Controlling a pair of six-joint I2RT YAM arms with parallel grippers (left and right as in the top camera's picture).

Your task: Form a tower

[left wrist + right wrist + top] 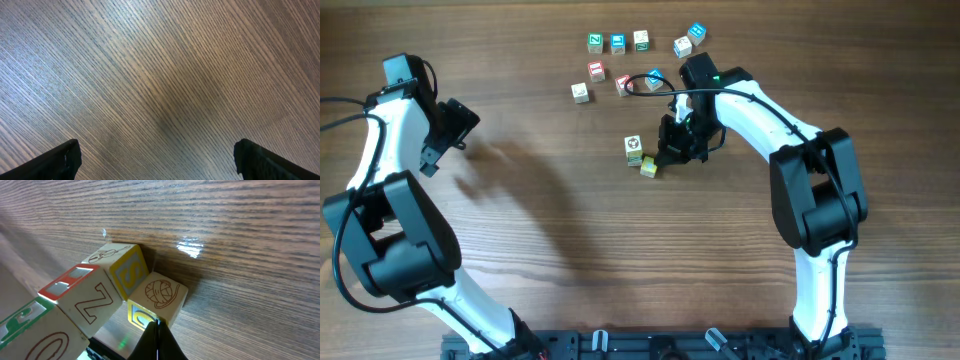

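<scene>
The tower [634, 150] stands near the table's middle. In the right wrist view it is a line of three letter cubes running from the lower left corner: an O cube with green trim [30, 335], a Z cube with red trim [82, 300], and a yellow S cube [125, 270] at the far end on the wood. A separate yellow-framed cube with a yarn-ball drawing [162, 295] lies against the tower's foot [648, 167]. My right gripper [157, 325] is shut, and its tips touch that cube [665, 152]. My left gripper [445, 140] hangs open over bare wood at the far left [157, 157].
Several loose letter cubes [620, 43] lie scattered at the back of the table, some beside the right arm's wrist [705, 75]. A black rail [660, 345] runs along the front edge.
</scene>
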